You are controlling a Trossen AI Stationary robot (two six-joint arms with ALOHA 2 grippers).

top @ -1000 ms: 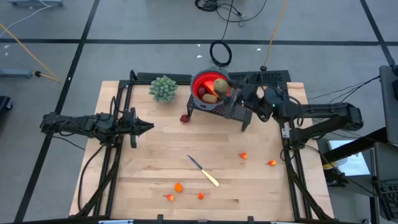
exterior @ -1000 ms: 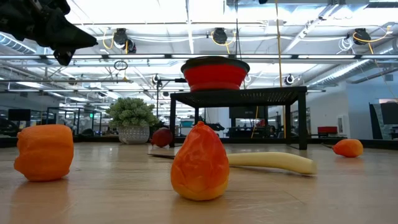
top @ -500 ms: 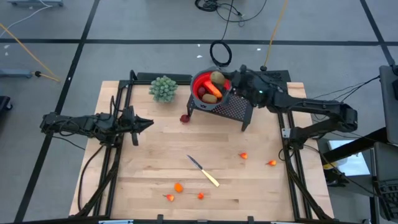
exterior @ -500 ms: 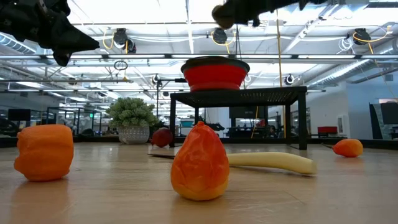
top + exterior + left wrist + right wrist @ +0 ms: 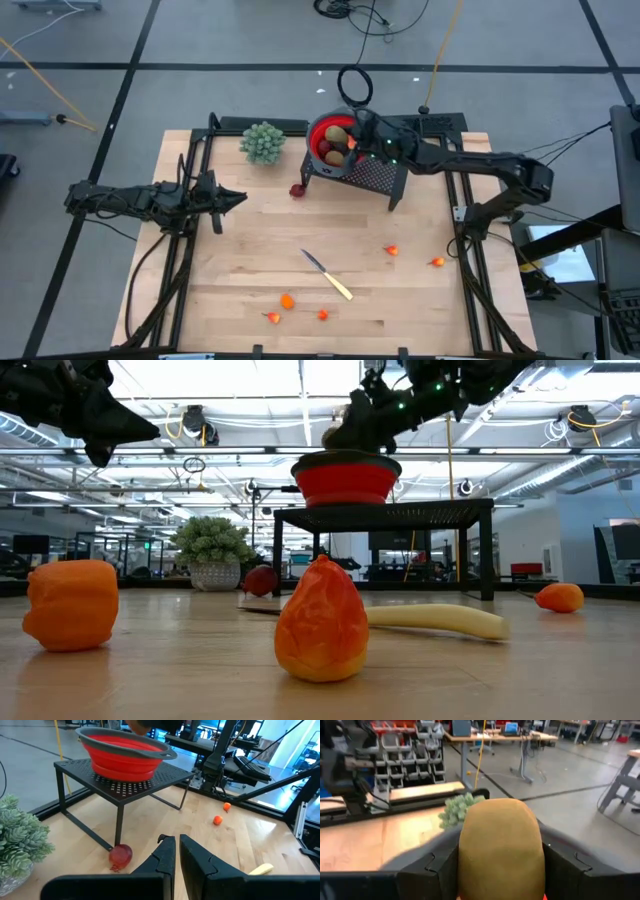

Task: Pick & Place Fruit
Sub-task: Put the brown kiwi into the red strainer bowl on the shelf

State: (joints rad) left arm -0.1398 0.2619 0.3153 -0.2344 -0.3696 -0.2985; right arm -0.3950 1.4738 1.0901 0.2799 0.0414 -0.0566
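Layout of the table, seen from above. The stand sits at the far edge, right of centre, with the bowl on its left end; several fruit pieces lie in the bowl. The plant stands left of the bowl. One fruit lies on the table beside the stand's near-left leg. The knife lies near the centre. Three small pieces lie nearer, left of the knife; two more lie to its right

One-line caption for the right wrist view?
Right gripper holds a brown kiwi, green plant beyond.
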